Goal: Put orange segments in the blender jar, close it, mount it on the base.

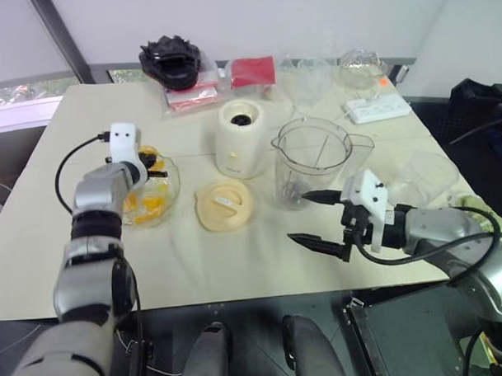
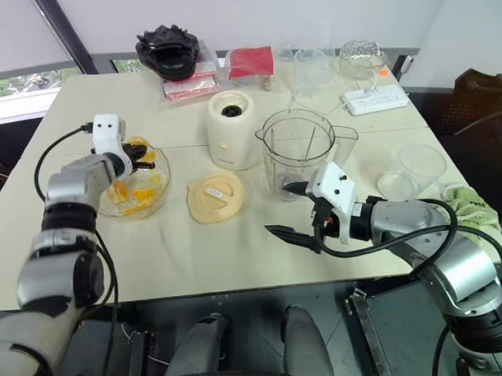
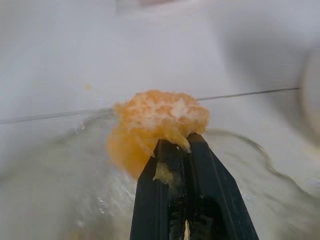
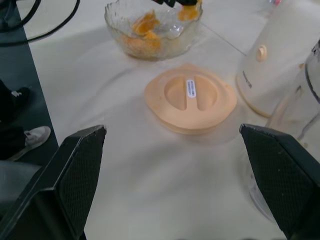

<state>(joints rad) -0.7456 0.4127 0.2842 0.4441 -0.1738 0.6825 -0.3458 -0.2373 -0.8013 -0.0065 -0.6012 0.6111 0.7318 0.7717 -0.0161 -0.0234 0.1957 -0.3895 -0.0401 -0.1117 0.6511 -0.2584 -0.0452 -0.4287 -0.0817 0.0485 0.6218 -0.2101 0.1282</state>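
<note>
Both jaws of the left gripper (image 3: 177,145) are squeezed tight on one of the orange segments (image 3: 157,120), a soft, bumpy piece that sticks out past the black fingertips. That gripper hangs just over the glass bowl (image 1: 170,187), which sits on the robot's left side of the table (image 1: 262,262), and more orange pieces (image 2: 136,196) lie inside the bowl. On the other side, the right gripper (image 1: 318,220) has its two black fingers (image 4: 75,175) spread very wide apart, and they hold nothing. It floats above the table in front of the blender jar (image 1: 312,161), close to it but not touching it. The blender jar is tall and clear, and it stands upright on the table with its top open. It is not on the base (image 1: 242,139). The base is a short, cream-white, round thing with a black hole on top, and it stands just beside the jar, between the jar and the bowl but a bit farther back. A flat, round, pale yellow lid (image 1: 225,204) lies on the table in front of the base, near the bowl. At the far edge of the table I can see a black thing (image 1: 172,60), a red packet (image 1: 252,71), some clear cups (image 1: 309,77) and a white power strip (image 1: 378,109). One more clear cup (image 2: 411,170) stands well off to the right of the jar.
</note>
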